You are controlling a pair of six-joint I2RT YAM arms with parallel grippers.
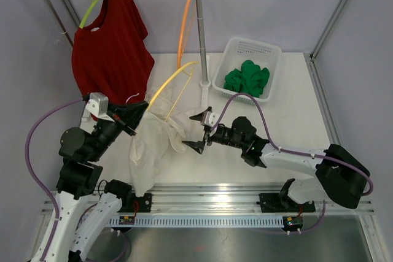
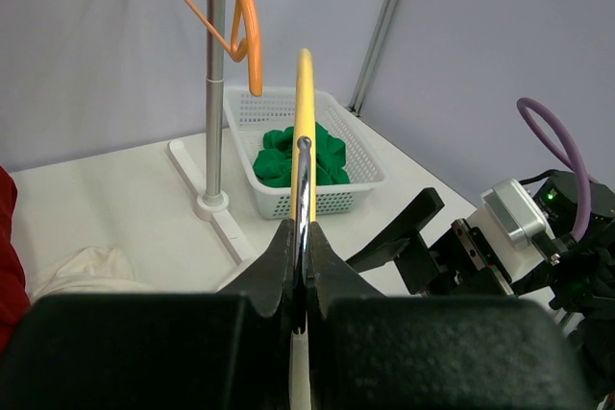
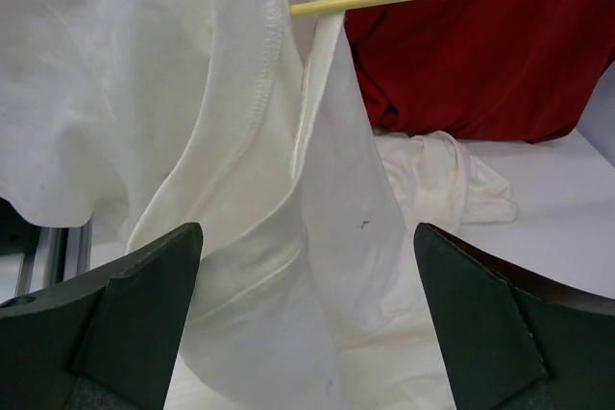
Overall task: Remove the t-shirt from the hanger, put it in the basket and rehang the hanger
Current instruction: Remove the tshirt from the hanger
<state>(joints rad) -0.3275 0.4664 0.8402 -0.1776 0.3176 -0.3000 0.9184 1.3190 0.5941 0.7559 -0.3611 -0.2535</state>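
Left gripper [image 2: 303,237]: jaws clamped on the metal hook of the yellow hanger [image 2: 304,122], whose arm runs on toward 12 o'clock in the wrist view.

Right gripper [image 3: 309,276]: jaws spread wide, nothing between them, facing the white t-shirt [image 3: 192,93] close ahead.

Top view: the t-shirt hangs bunched off the hanger's low end and trails toward 6 o'clock onto the table [image 1: 295,121]. The right gripper is at its 3 o'clock edge, the left gripper at its 10 o'clock. Red shirt [image 1: 110,47] at 11 o'clock. Basket [image 1: 236,44] with green cloth [image 1: 247,78] at 2 o'clock, well apart.

Handling, judged: thin cotton, so light, limp and not fragile. It bunches easily and is likely to snag at the neck on the hanger arm. Best hold is a pinch on the stitched seam fold nearest the right jaws, then draw it off along the arm.
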